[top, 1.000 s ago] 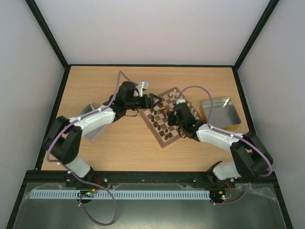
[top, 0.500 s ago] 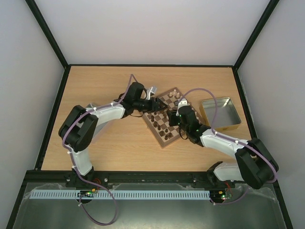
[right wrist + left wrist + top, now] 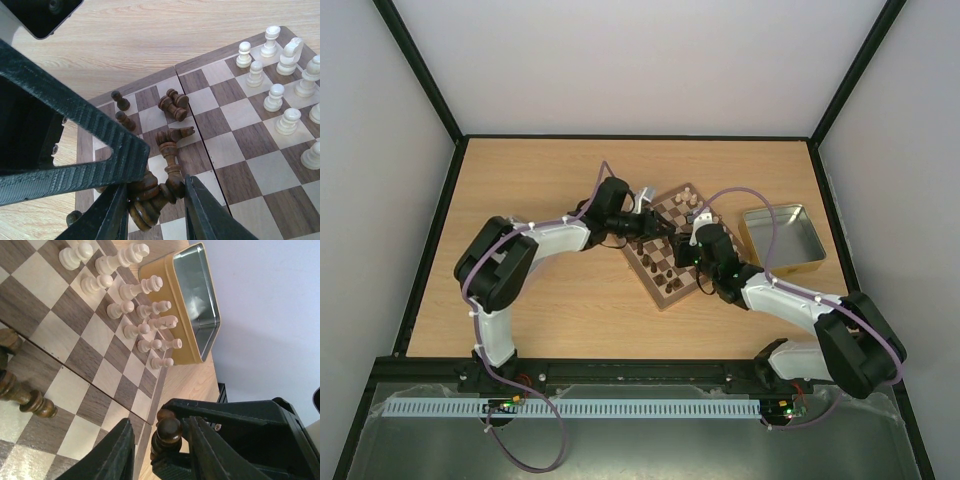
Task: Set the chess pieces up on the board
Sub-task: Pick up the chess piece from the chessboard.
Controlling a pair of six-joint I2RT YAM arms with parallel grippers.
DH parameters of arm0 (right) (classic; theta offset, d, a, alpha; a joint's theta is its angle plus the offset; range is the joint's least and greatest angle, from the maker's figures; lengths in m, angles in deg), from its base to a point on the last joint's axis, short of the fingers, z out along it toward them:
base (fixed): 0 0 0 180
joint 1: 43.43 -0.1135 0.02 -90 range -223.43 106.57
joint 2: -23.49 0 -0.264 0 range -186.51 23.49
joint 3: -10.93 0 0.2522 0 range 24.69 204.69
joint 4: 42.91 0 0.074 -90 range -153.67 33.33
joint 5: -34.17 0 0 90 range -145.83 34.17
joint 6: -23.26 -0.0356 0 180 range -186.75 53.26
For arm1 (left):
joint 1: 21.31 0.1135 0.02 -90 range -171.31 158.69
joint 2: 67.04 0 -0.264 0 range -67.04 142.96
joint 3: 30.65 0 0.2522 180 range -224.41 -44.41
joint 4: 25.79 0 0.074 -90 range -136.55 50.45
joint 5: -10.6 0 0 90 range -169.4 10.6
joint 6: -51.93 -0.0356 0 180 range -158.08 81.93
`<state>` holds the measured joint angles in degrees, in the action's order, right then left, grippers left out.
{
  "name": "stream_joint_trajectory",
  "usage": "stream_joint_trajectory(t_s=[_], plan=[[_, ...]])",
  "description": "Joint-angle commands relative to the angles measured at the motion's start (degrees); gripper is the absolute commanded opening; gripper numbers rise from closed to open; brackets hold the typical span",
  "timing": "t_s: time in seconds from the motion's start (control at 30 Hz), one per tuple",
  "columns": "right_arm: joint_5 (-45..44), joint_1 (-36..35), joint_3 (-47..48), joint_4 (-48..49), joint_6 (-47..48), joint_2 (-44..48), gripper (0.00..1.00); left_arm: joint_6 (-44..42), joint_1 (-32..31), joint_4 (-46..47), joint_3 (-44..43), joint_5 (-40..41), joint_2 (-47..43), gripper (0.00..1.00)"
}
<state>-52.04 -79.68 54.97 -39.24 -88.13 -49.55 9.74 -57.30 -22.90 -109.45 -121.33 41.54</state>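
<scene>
- Wood table [image 3: 580, 290] inside a white-walled enclosure with a black frame; the arms meet over the board [image 3: 665, 290] at mid-table, slightly right of centre.
- Gold-rimmed tin [image 3: 197, 305] sits just beside the board's white-side edge, to the right in the top view.
- Cream-white pieces [image 3: 142, 288] stand upright in two rows along that edge.
- Left gripper [image 3: 161, 440] is over the board's middle, its jaws narrow, with one dark brown piece [image 3: 169, 430] gripped between them and its head pointing out past the tips.
- More dark pieces [image 3: 25, 395] lie toppled on squares at the left of the left wrist view.
- Right gripper [image 3: 155, 195] is low over the dark side, straddling a heap of fallen dark pieces [image 3: 150, 197] that fills the gap between the fingers; can't tell whether it squeezes them.
- Two dark pawns [image 3: 120, 102] stand near the board's rim, and another toppled pair [image 3: 172, 105] lies next to them.
</scene>
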Motion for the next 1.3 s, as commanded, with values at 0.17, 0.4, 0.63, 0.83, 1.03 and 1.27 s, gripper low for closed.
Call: stream_joint_trajectory(t_s=[0.17,0.4,0.63,0.83,1.03,1.27], plan=[[0.8,0.2,-0.5,2.7,0.7,0.7,0.26,1.2,-0.3,2.1,-1.9,-1.6,1.2,0.16],[-0.5,0.2,-0.1,0.4,-2.2,1.6,0.39,-0.3,-0.3,4.2,-1.9,-1.4,1.0,0.06],[1.7,0.7,-2.3,-2.3,-9.2,9.2,0.55,-5.9,-0.4,6.7,-1.3,-1.1,-0.6,0.04],[4.6,4.3,-2.1,-4.9,-19.1,15.2,0.6,-12.2,-0.4,6.7,-0.3,0.1,-3.3,0.04],[14.5,10.2,-0.9,-3.2,-29.3,16.0,0.59,-16.9,-0.4,8.4,3.5,2.0,-8.9,0.04],[17.5,10.2,-2.9,0.2,-25.2,18.2,0.55,-17.7,-0.7,8.5,5.2,-2.0,-14.1,0.04]])
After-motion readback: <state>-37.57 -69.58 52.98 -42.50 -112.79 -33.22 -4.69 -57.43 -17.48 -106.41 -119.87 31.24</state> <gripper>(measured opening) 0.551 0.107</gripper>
